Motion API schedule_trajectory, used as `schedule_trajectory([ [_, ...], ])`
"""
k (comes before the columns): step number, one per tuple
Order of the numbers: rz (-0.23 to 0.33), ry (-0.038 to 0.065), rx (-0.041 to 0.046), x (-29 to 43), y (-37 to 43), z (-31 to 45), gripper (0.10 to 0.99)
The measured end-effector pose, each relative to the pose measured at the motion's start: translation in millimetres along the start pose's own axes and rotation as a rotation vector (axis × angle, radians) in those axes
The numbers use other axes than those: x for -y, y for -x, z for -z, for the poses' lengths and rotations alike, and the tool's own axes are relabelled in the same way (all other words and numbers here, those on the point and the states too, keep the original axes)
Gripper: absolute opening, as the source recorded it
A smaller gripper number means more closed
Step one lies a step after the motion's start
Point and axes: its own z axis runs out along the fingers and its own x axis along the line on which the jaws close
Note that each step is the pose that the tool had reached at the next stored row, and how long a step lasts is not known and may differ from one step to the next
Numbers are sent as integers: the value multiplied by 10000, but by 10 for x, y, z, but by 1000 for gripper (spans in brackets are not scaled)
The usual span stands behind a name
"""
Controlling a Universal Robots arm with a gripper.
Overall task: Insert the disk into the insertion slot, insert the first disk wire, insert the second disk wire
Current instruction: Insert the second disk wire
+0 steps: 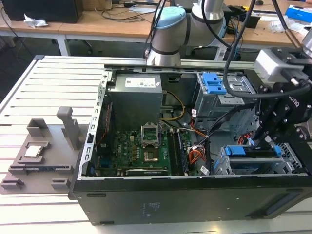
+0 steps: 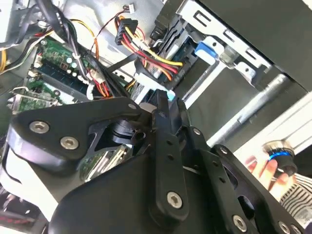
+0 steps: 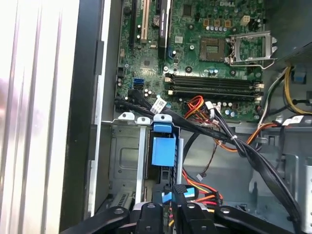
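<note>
The disk sits inside the insertion slot (image 1: 288, 158), a grey metal cage at the case's corner on the exterior view's right. Its blue carrier edge (image 1: 243, 150) (image 3: 163, 149) faces the motherboard. My black gripper (image 1: 267, 142) hangs over the cage's end. In both wrist views the gripper (image 3: 169, 213) (image 2: 165, 103) has its fingers close together on a small black and blue connector (image 3: 175, 193) (image 2: 170, 94) of a disk wire, right at the carrier's end. A bundle of red, yellow and black wires (image 3: 201, 188) (image 2: 146, 54) runs beside it.
The open computer case (image 1: 146, 204) lies on a slatted table. The motherboard (image 1: 146, 151), black cables (image 3: 234, 141) and a taller grey bay with a blue latch (image 1: 214, 84) are close by. A person's hand (image 2: 265, 168) shows beyond the case wall.
</note>
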Motion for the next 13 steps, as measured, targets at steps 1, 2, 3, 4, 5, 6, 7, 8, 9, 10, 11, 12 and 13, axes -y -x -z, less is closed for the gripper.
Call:
schedule_trajectory([
  [1, 1, 0, -3, -3, 16, 59, 231],
  [2, 0, 0, -2, -7, 28, 116, 212],
  [3, 0, 0, -1, -10, 33, 157, 149],
  [4, 0, 1, -5, -15, 38, 233, 106],
  [5, 0, 0, -2, -18, 38, 276, 106],
  [6, 0, 0, -2, -21, 37, 309, 106],
  [7, 1, 0, -1, -23, 37, 335, 106],
  [8, 1, 0, 1, -23, 37, 335, 106],
  [9, 0, 0, -2, -23, 37, 337, 106],
  [10, 1, 0, -2, -23, 37, 337, 106],
  [11, 0, 0, -2, -23, 37, 337, 106],
  [12, 0, 0, -3, -23, 36, 338, 106],
  [13, 0, 0, -3, -23, 37, 338, 106],
])
